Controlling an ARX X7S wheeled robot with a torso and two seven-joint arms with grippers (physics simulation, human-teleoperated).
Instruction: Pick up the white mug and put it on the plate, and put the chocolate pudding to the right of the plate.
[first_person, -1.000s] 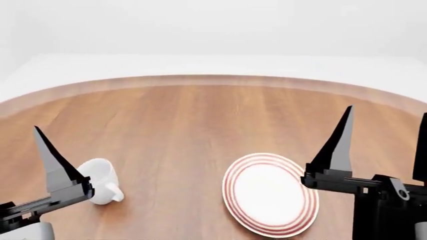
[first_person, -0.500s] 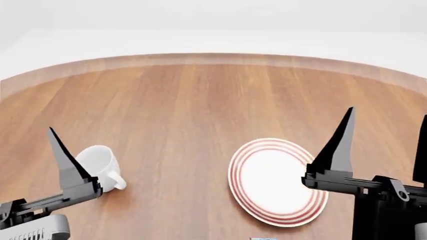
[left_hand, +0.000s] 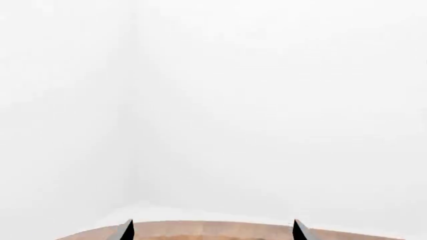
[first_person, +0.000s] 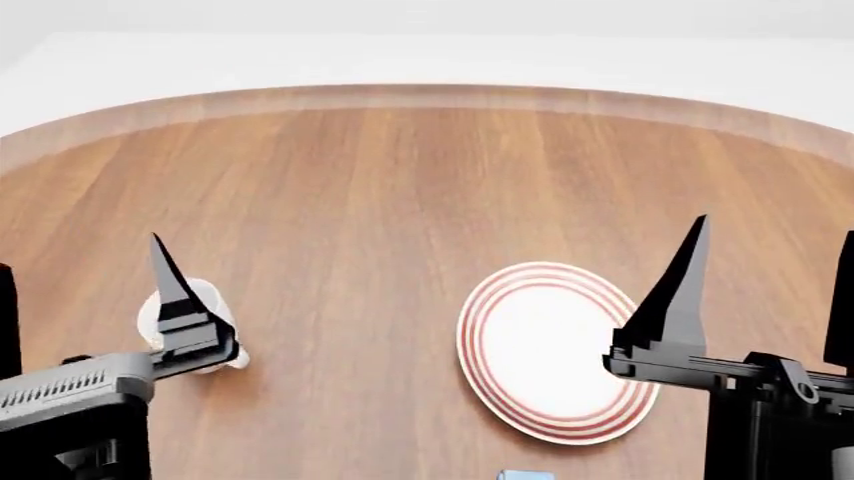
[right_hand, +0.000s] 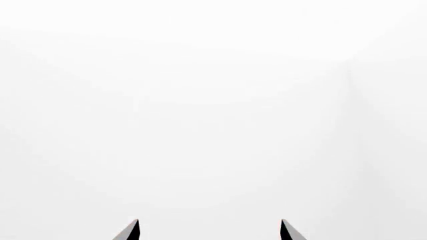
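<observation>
The white mug (first_person: 150, 322) stands on the wooden table at the left of the head view, mostly hidden behind one finger (first_person: 174, 295) of my left gripper (first_person: 80, 255). That gripper is open, and whether it hangs over the mug or nearer me I cannot tell. The red-ringed plate (first_person: 547, 345) lies empty at the centre right. My right gripper (first_person: 774, 226) is open and empty, raised beside the plate's right edge. A light blue sliver of the chocolate pudding (first_person: 525, 474) shows at the bottom edge. In the wrist views the left gripper (left_hand: 212, 230) and right gripper (right_hand: 209, 229) point at white walls.
The round wooden table (first_person: 400, 180) stretches far beyond the mug and plate to a curved far edge (first_person: 427, 97), with a white floor and walls behind. The left wrist view catches a strip of that table edge (left_hand: 213, 231).
The head view has tilted down, so the table fills more of it and the pudding's edge has appeared. My left gripper has moved right, its finger now covering the mug. The right arm is still.
</observation>
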